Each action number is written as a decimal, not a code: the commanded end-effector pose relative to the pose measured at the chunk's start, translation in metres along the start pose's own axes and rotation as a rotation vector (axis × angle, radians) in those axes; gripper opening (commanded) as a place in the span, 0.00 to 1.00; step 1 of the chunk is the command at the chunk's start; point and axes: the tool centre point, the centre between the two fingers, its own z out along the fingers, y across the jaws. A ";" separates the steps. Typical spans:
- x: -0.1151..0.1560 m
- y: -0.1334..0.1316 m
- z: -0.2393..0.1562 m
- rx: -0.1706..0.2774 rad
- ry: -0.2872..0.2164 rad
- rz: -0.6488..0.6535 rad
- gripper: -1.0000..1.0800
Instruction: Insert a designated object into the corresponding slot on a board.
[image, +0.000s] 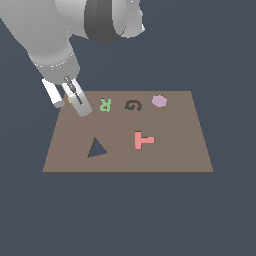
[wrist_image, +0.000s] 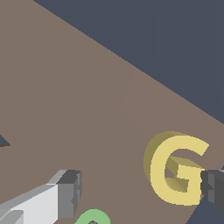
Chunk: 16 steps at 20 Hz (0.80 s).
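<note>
Only the wrist view shows the small yellow G-shaped block (wrist_image: 175, 168) whole — between the gripper's (wrist_image: 140, 192) parted jaws, on the flat brown board (image: 170, 155).

Arm (image: 52, 42) is chunky light-grey tubes with a dark grey joint ring (image: 102, 22); white fingers (wrist_image: 41, 204) tipped with dark grey pads (wrist_image: 70, 192).

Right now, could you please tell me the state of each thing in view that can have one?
Pincer: open, fingers apart, holding nothing.
Yellow G: lying on the board between the fingers, not gripped.
G slot: empty.
Triangle slot: empty.
Green R: flat on the board.
Pink T: flat on the board.
Purple disc: flat on the board.
Board: lying flat.
</note>
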 end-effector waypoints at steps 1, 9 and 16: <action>0.001 0.014 0.006 -0.001 0.001 0.073 0.96; -0.001 0.038 0.017 -0.002 0.000 0.186 0.96; -0.001 0.036 0.017 -0.002 0.000 0.177 0.96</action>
